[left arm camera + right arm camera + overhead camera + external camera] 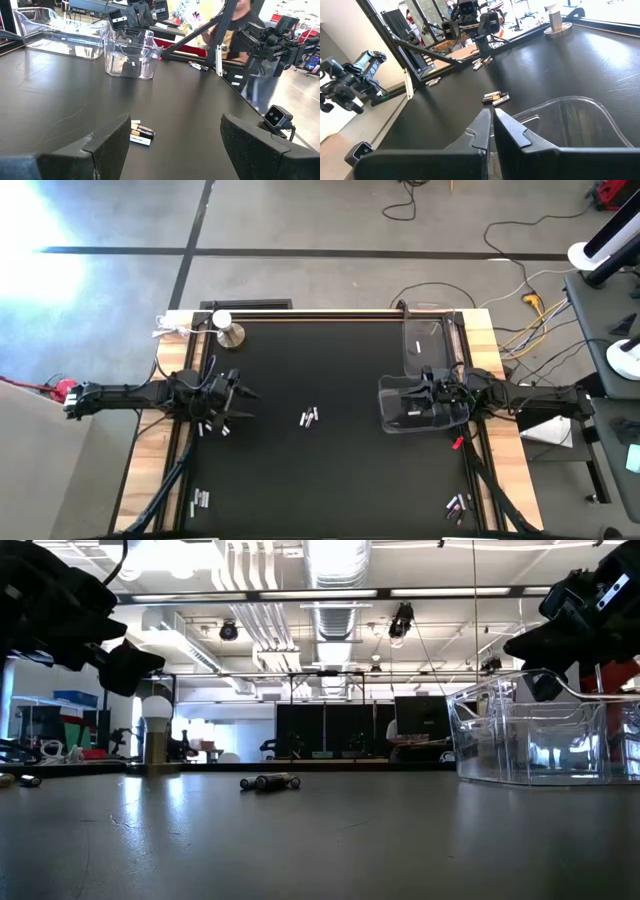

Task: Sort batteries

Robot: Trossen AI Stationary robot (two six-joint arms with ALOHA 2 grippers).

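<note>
Right hand closed over the bin's rim, contents indistinct; left hand open.

I see the tabletop from overhead, level from its edge, and from both wrists facing inward; all share the central batteries.

batteries | tiny white and dark cells | lying flat | scattered clusters: mid-table, left, front edge

No text, label or number is legible anywhere. The batteries in the left wrist view carry small printed marks, but these are too blurred to read.
</note>
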